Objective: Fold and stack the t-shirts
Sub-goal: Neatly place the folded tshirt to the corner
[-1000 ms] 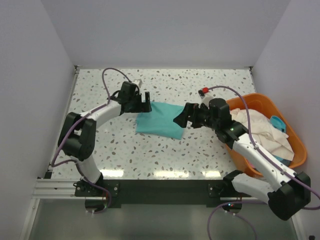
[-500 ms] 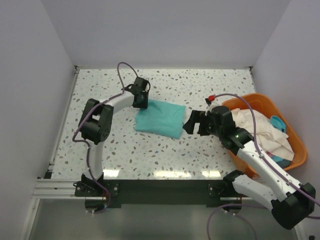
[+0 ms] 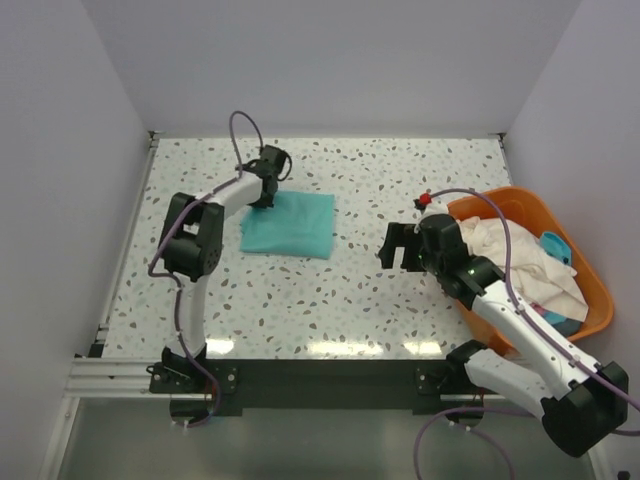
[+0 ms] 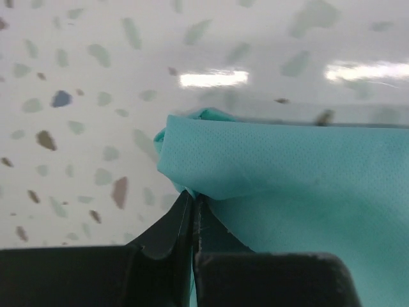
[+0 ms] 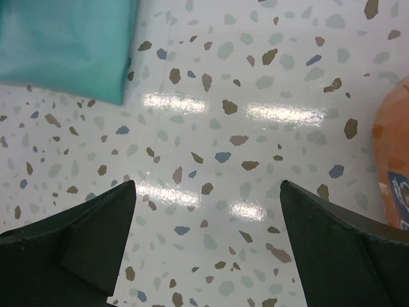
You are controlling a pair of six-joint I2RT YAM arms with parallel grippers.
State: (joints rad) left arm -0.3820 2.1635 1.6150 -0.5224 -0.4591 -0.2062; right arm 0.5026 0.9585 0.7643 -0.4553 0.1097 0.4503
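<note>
Overhead and 2 close wrist views share the t-shirt point(image 3: 290, 225).

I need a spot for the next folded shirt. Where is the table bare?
Bare: the table between the teal t-shirt and the right gripper, and the near strip in front of it. Crowded: the orange basket, far right.

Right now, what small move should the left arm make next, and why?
Probably keep sliding the pinched shirt toward the table's far left corner: the left fingers are shut on the teal t-shirt at its corner, the shirt lies flat, and the right fingers stand open, apart from it.
</note>
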